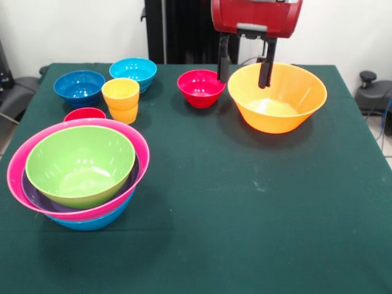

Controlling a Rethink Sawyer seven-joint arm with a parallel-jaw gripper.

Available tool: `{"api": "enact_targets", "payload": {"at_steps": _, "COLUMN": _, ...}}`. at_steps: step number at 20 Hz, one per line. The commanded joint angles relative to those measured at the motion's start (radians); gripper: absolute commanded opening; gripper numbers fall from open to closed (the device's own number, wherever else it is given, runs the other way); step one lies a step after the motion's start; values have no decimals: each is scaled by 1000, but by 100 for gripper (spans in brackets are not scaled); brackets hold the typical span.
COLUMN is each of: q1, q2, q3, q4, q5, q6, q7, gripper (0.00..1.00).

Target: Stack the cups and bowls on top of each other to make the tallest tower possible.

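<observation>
Orange bowl (pixel 277 97) sat at the desk's (pixel 245 214) far right, red bowl (pixel 201 87) just beside. Tool (pixel 245 64) hovered spread wide, high above its left rim, gripping nothing. Nested tower (pixel 78 171), green on top, stood near left, yellow cup (pixel 121 100) behind.

Front camera across the table (pixel 245 245), angled down, facing the robot

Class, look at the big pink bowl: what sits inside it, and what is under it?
Inside the pink bowl a purple bowl holds a green bowl. Under it, a blue bowl's edge shows; the rest is covered.
</observation>
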Motion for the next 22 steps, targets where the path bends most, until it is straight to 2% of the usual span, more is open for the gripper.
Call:
{"api": "enact_targets", "payload": {"at_steps": 1, "q1": 58, "q2": 59, "q3": -79, "q4": 114, "q5": 33, "q6": -66, "q7": 222, "gripper": 100}}
{"api": "enact_targets", "payload": {"at_steps": 22, "q1": 157, "q2": 58, "q3": -181, "q4": 127, "q5": 146, "q6": -105, "q7": 232, "gripper": 100}}
